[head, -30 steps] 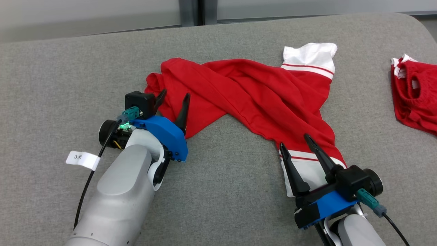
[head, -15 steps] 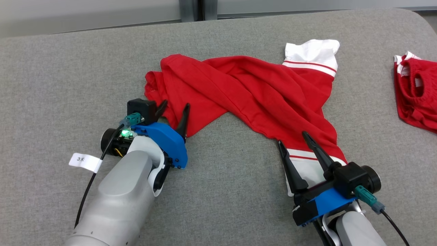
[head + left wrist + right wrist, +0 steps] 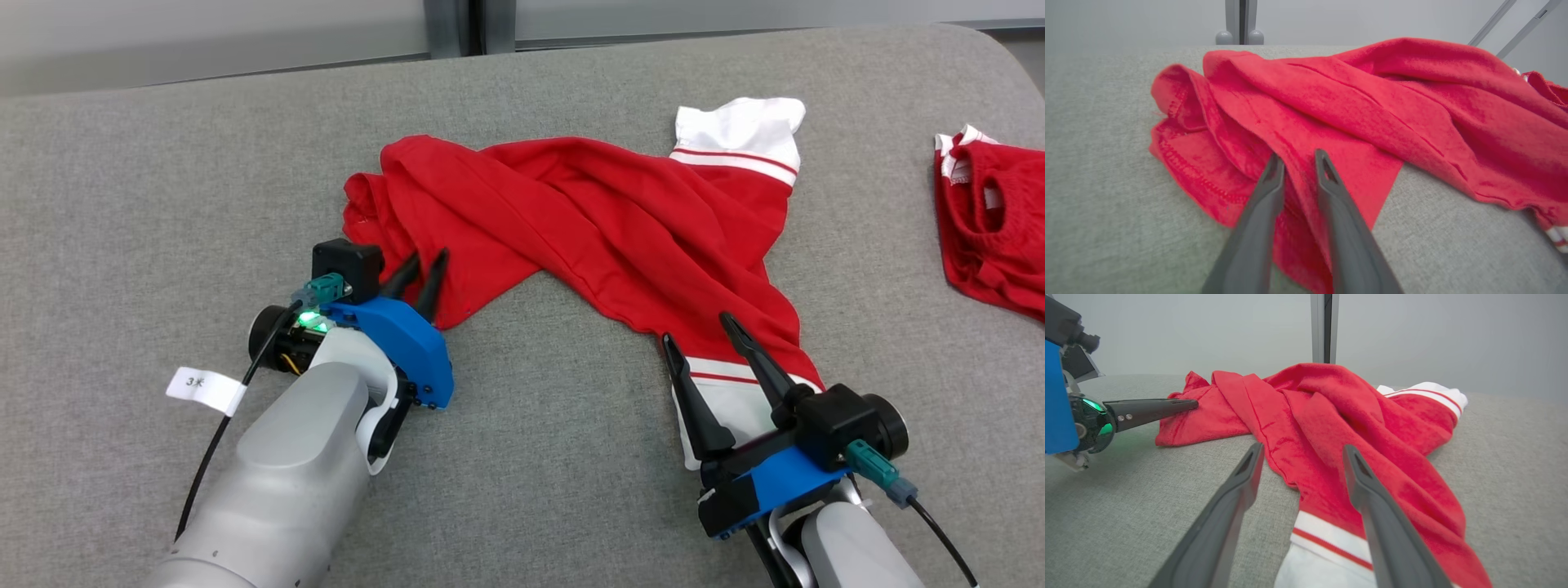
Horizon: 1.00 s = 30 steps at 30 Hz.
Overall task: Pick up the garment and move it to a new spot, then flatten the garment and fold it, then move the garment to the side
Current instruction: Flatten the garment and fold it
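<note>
**Mia:** Where is the garment [image 3: 604, 220]?

**Tom:** On the big gray mat [image 3: 522, 457], in the middle. It is all twisted and bunched up. Another red cloth [image 3: 992, 237] sits far off at the right.

**Mia:** What about the claws?

**Tom:** The left claw [image 3: 427, 256] is at the garment's left end. Its fingers are close, with a fold of red between them. I cannot tell if it pinches tight. The right claw [image 3: 694, 327] is wide apart over the white cuff [image 3: 735, 400], holding nothing.

**Mia:** How much is done?

**Tom:** Not much, I think. The garment is not lifted, flat or folded. Picking up comes first. Moving, flattening, folding and setting aside are all left.
</note>
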Motion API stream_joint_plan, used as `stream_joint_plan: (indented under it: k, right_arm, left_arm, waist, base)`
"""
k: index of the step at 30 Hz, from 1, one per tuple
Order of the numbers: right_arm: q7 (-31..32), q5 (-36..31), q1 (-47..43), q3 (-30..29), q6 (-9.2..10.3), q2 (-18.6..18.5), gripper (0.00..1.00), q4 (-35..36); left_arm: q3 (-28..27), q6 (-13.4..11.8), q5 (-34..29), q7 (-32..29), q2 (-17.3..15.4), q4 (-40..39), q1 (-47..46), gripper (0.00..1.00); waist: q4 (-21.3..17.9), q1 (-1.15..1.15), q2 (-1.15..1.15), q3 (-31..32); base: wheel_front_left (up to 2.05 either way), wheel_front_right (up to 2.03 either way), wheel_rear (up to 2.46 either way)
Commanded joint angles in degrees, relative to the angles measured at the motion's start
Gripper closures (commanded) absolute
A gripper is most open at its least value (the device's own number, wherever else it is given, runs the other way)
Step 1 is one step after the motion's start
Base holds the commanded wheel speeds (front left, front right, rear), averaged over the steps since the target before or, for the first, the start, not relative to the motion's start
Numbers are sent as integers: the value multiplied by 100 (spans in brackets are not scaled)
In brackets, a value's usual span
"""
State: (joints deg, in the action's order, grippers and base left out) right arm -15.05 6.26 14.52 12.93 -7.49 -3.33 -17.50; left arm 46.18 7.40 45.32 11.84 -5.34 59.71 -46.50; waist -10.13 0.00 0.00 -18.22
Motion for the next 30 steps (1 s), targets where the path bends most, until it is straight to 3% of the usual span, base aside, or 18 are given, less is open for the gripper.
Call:
stream_joint_plan:
  k: [1,9,18,28,30]
  right_arm:
    - [-16,54,-2,-11,1,20,0,-32]
    - [-16,106,-175,-144,0,19,0,-117]
    - [-16,216,-610,-277,0,19,0,-322]
    - [-16,292,-812,-178,0,38,0,-433]
    - [-16,302,-818,-142,0,38,0,-449]
  left_arm:
    - [106,15,109,95,-64,-25,-71,100]
    - [177,14,201,335,-200,-284,73,100]
    - [-828,-7,-892,337,-617,-1633,1270,100]
    - [-1794,-148,-1222,338,-689,-1534,2890,100]
    - [-2001,-214,-1243,338,-642,-1413,3079,78]
  waist:
    - [9,0,0,34]
    - [265,0,0,410]
    - [994,0,0,1217]
    - [1253,0,0,1457]
    - [1204,0,0,1456]
  base:
    - [0,0,0]
    - [0,0,0]
    - [0,0,0]
    - [0,0,0]
    - [0,0,0]
